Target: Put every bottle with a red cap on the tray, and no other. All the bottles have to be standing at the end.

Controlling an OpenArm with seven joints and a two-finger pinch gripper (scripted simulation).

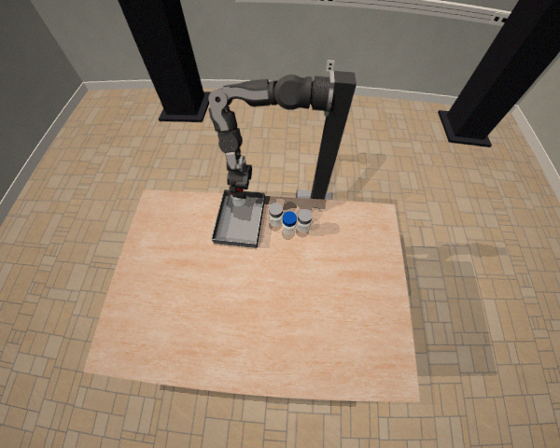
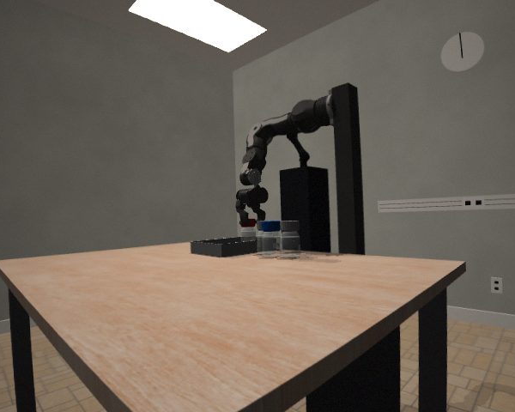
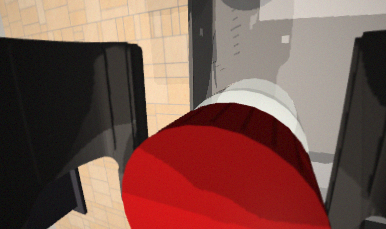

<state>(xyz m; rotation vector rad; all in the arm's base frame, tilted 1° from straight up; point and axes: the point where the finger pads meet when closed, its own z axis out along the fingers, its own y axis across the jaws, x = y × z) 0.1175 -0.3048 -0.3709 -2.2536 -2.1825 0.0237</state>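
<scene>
1. At the far edge of the pale wooden bench (image 1: 251,308), a dark grey rectangular tray (image 1: 216,226) with low walls lies flat, its long side running away from the top camera.
2. Over the tray's far end, the dark two-finger gripper (image 1: 239,190) of the grey jointed arm (image 1: 225,127) is clenched on the clear bottle with a red screw cap (image 3: 225,179); in the wrist view the cap fills the space between the two black fingers.
3. In the exterior view, the red-capped bottle (image 2: 248,229) stands upright behind the tray's near wall; whether its base touches the tray floor cannot be told.
4. Just beside the tray, on the bench, three more clear bottles stand upright in a tight cluster: a grey-capped bottle (image 1: 275,212) nearest the tray, a blue-capped bottle (image 1: 288,221) in the middle, and a second grey-capped bottle (image 1: 304,217) on the outer side.
5. The arm hangs from a tall black post (image 1: 335,130) rising behind the bench's far edge.
</scene>
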